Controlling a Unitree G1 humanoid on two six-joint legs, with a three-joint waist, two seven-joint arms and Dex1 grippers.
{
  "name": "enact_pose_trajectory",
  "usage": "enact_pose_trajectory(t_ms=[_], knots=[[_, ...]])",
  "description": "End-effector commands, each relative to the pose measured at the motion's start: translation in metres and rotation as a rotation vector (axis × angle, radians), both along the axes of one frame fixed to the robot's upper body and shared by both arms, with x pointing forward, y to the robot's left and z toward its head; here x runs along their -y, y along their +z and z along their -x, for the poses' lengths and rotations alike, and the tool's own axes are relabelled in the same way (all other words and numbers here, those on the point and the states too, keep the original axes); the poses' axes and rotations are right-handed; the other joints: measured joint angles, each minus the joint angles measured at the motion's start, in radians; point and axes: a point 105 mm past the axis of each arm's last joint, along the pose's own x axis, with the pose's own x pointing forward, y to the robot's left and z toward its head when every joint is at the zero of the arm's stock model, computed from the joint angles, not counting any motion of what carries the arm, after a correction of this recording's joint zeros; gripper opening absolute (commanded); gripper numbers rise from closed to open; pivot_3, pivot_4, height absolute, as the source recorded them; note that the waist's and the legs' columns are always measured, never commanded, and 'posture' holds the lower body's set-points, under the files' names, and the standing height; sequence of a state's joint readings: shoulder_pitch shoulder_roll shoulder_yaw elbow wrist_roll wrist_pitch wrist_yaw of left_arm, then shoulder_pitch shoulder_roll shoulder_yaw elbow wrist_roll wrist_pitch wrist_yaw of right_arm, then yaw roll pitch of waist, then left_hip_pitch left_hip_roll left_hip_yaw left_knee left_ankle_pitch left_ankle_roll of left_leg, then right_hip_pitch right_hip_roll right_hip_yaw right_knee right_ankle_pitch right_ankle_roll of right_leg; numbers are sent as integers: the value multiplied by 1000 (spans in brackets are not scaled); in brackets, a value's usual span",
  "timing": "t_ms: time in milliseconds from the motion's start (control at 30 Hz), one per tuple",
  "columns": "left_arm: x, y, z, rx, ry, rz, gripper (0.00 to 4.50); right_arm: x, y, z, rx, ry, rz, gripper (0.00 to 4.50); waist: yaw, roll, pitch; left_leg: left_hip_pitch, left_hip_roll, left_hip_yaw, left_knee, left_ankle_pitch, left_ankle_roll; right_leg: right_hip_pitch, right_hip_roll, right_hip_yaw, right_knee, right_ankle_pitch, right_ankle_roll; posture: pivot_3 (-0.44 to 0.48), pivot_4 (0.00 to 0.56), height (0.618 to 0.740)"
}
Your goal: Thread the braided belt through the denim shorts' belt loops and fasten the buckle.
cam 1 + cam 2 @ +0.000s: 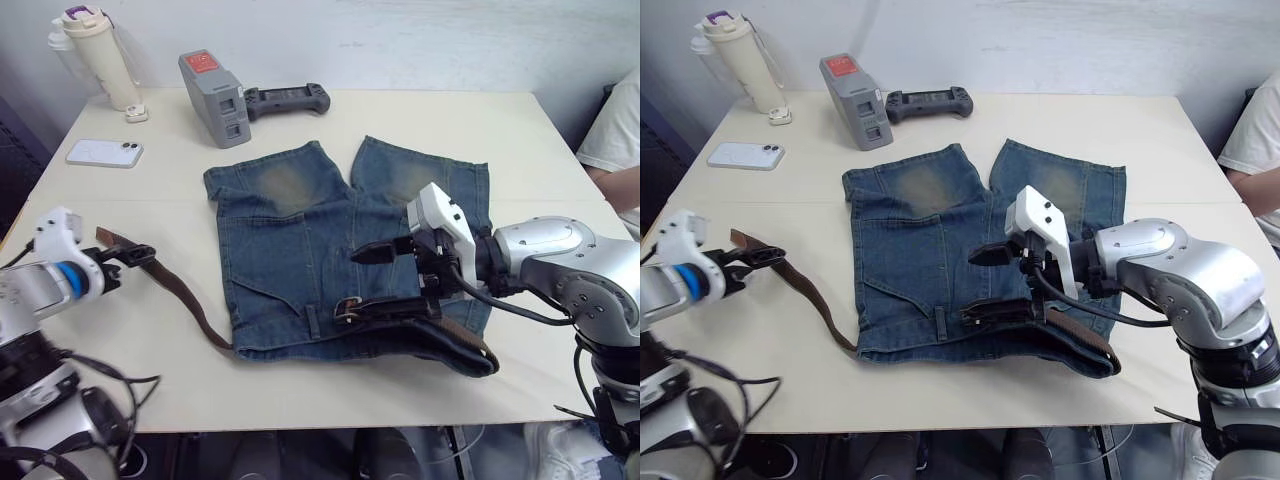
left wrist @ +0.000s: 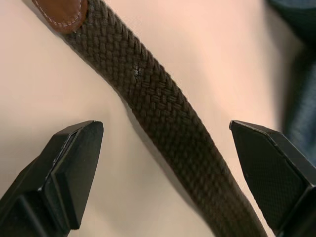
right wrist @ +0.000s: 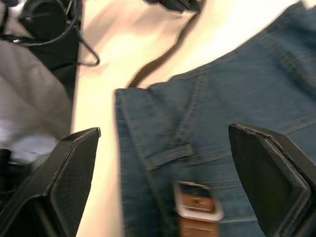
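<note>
While unreadable, red label (image 1: pixel 203 62), grey box (image 1: pixel 217 100)

I see blue shorts (image 1: pixel 300 250) with yellowish faded patches, my dark brown woven belt (image 2: pixel 163 113), its silver buckle (image 3: pixel 197 207).

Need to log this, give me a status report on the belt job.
Both hands open: left hand over braided belt tip, right hand above buckle. Belt around denim shorts waistband, unfastened. Nothing blocking.

Woven belt (image 2: pixel 163 113), faded denim shorts (image 1: pixel 290 240), metal buckle (image 3: pixel 197 207)
</note>
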State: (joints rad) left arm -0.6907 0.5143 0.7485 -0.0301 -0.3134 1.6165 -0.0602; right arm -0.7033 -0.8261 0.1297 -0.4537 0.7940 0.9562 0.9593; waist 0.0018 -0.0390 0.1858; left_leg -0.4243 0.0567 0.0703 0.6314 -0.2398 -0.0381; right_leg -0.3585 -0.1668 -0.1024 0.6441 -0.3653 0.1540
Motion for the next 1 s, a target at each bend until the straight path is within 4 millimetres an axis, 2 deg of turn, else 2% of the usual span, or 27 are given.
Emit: enact_pose_trajectory(t_ms=[33,167,267,367,533,567,600,733,800,867,900,1000], knots=[[-11,17,-6,3,154,-48,4500,1,9,-2,77,8,1,4431,-5,-3,1,0,0,0,0,0,0,0,0,0,0,0,0,0,150,740],[-17,6,-11,-171,304,-105,4500,3,7,-5,100,-16,5,4431,-5,-3,1,0,0,0,0,0,0,0,0,0,0,0,0,0,150,740],[-14,1,-14,-244,350,-99,4500,3,7,-7,124,-39,0,4431,-2,-3,1,0,0,1,0,0,0,-1,0,0,0,0,0,0,150,740],[-13,-12,-12,-337,362,-116,4500,4,7,-9,141,-60,-1,4431,-2,-3,1,0,0,1,0,0,0,0,0,0,0,0,0,0,150,740],[-17,-21,-7,-376,408,-79,4500,8,7,-14,181,-106,7,4431,-10,-3,0,3,1,3,-1,0,-1,-1,0,0,1,0,0,0,150,740],[-14,-19,-10,-367,398,-61,3972,8,8,-15,190,-115,7,4500,-10,-3,0,3,1,4,-1,0,-1,-1,0,0,1,0,0,0,150,740],[-11,-18,-12,-360,390,-48,3699,8,8,-16,196,-121,6,4500,-10,-3,0,3,1,4,-1,0,-1,-1,0,1,1,0,0,0,150,740],[-11,-8,-15,-341,396,-58,2060,9,7,-18,205,-127,10,4500,-2,-3,0,2,1,4,-1,0,-1,-1,0,1,1,0,0,0,150,740],[-20,8,-13,-305,413,-159,1195,10,6,-19,207,-128,17,4500,1,-3,0,2,1,4,-1,-1,-2,-1,0,1,0,0,0,0,150,740],[-10,32,-26,-164,276,-293,407,11,5,-21,209,-134,22,4500,2,-3,1,1,1,4,-1,-1,-2,-1,0,0,0,0,0,0,150,740],[0,55,-40,28,111,-452,19,11,5,-22,210,-135,23,4500,0,-4,1,1,1,4,-1,-1,-2,-2,0,1,0,0,0,0,150,740],[29,70,-46,155,-148,-605,19,12,5,-22,209,-137,23,4500,-2,-3,1,1,3,5,-2,-1,-4,-3,1,0,0,0,-1,0,150,740]])
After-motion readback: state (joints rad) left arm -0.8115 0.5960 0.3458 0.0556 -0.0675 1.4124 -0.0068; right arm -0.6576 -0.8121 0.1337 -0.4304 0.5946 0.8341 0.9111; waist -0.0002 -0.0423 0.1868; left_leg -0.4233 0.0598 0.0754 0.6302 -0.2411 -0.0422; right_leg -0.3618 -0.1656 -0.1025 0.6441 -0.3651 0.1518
